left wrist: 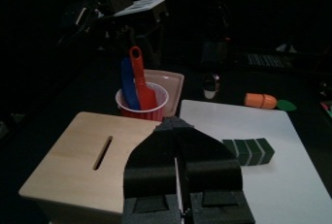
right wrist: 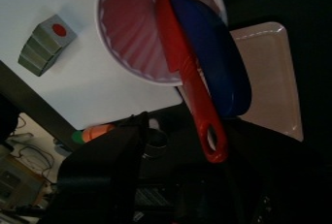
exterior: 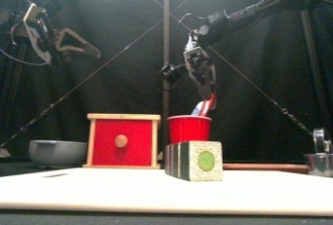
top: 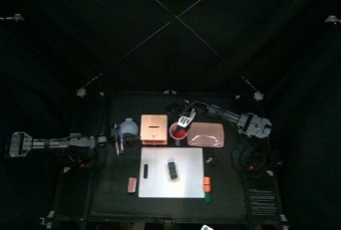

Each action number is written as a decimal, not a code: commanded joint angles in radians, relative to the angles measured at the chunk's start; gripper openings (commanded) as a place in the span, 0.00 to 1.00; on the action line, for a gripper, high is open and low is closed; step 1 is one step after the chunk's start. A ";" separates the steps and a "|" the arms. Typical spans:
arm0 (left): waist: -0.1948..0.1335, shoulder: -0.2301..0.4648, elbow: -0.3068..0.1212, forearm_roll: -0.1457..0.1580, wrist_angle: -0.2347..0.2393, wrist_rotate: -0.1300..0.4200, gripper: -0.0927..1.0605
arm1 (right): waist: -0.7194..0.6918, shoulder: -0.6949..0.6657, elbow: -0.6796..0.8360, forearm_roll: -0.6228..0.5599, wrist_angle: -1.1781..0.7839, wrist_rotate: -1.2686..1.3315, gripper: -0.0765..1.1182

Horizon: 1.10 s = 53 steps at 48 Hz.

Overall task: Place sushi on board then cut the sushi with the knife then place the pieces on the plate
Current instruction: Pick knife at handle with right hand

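Dark green sushi roll (top: 173,169) lies with its blocks together on the white cutting board (top: 189,174), at the lower centre of the top view. Just above the board stand the wooden box (top: 151,127), the red cup (exterior: 189,129) and the pink tray (top: 209,134), left to right. The cup holds a red knife (right wrist: 195,82) and a blue knife (right wrist: 215,58). The right pincer (exterior: 198,78) hangs over the knife handles, jaws spread and gripping nothing. The left pincer (left wrist: 176,129) is closed and empty, off to the side of the box, at the frame's left. An orange toy (top: 130,182) lies on the table (top: 100,174) right of the board.
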 commanded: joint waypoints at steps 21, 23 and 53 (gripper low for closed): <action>0.003 0.002 -0.006 0.000 -0.009 0.000 0.08 | 0.002 0.005 -0.074 0.008 0.006 0.002 0.78; 0.003 0.002 -0.005 0.000 -0.009 0.000 0.08 | 0.002 0.009 -0.078 0.017 0.008 0.000 0.78; 0.003 0.002 0.005 0.000 -0.008 0.000 0.08 | 0.002 0.026 -0.069 0.032 0.014 0.000 0.77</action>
